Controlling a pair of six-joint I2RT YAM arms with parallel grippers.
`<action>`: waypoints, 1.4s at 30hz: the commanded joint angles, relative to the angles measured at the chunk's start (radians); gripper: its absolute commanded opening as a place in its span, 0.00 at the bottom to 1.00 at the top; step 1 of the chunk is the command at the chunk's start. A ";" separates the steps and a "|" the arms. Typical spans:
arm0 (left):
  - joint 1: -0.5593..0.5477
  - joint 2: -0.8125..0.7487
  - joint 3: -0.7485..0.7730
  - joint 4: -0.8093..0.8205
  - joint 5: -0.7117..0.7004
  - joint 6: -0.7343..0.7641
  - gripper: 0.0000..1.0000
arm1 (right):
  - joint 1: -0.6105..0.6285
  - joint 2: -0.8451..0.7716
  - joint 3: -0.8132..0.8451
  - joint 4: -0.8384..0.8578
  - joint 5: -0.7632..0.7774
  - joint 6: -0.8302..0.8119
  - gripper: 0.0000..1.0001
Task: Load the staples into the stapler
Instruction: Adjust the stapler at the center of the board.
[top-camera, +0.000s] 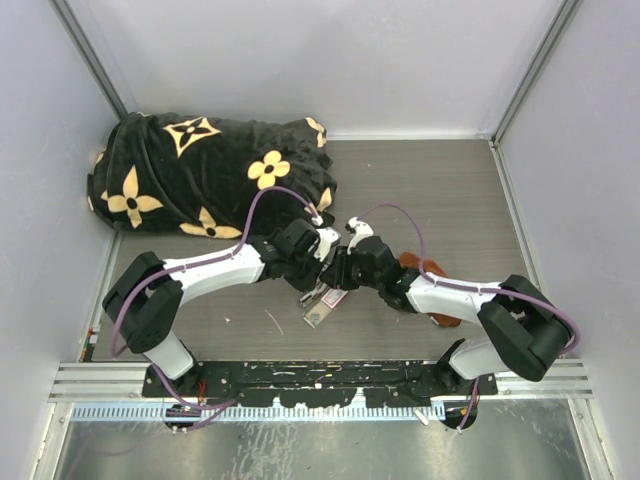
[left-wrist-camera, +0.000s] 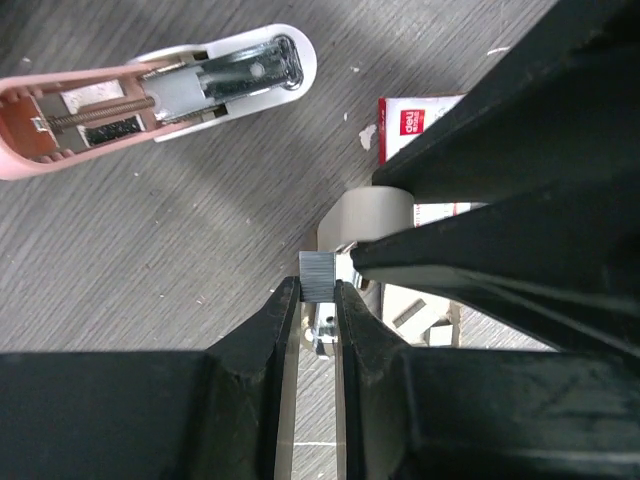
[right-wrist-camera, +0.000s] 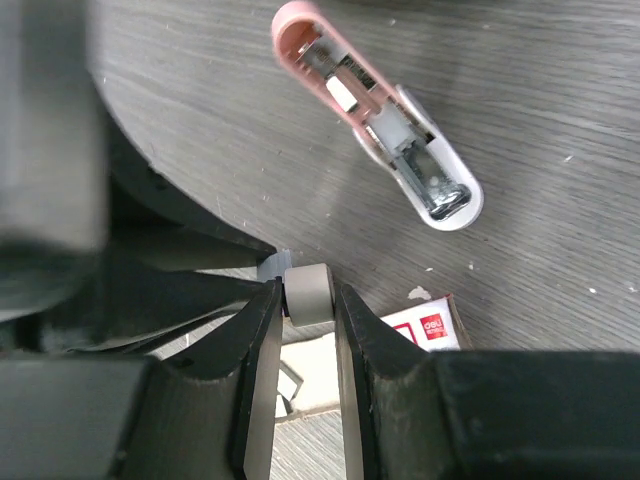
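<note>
Black fingers of the left tool (left-wrist-camera: 318, 292) fill the bottom of the left wrist view, pinched shut on a short silvery staple strip (left-wrist-camera: 317, 275). Right against that strip is the end of the grey tray (left-wrist-camera: 350, 215), which the right tool (left-wrist-camera: 372, 218) clamps from the right. Whether the strip is wholly out of the tray I cannot tell, because the fingers cover the join. Beyond, the stapler (left-wrist-camera: 150, 100) lies on the desk (left-wrist-camera: 150, 250), hinged open with its spring and metal channel exposed, well apart from the strip. The white box (left-wrist-camera: 420, 115) with its red label peeks out behind the right tool, mostly hidden.

From the right wrist, that tool's fingers grip the tray (right-wrist-camera: 308, 292) on both sides. The left tool is a dark blur at the left edge, and only a sliver of the strip shows. The open stapler (right-wrist-camera: 375, 125) lies farther out, with the box (right-wrist-camera: 425, 325) partly cut off below.

From above, both arms meet mid-desk. The strip and tray are too small to pick out. A black flowered blanket (top-camera: 200, 170) is heaped at the back left, and a rust-brown cloth (top-camera: 410, 262) shows under the right arm.

I judge the step in hand to be drawing the strip out of the tray. Next, the strip must be carried to the stapler and lined up with its channel.
</note>
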 joint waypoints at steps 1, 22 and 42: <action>-0.001 0.025 0.046 0.006 -0.002 0.024 0.17 | 0.028 -0.004 0.006 0.071 -0.071 -0.007 0.16; -0.022 -0.070 -0.012 -0.022 0.022 -0.008 0.17 | 0.028 -0.007 0.004 0.064 -0.047 0.000 0.15; -0.051 -0.183 -0.053 -0.120 -0.005 -0.062 0.17 | 0.025 -0.048 0.001 0.029 -0.010 0.015 0.15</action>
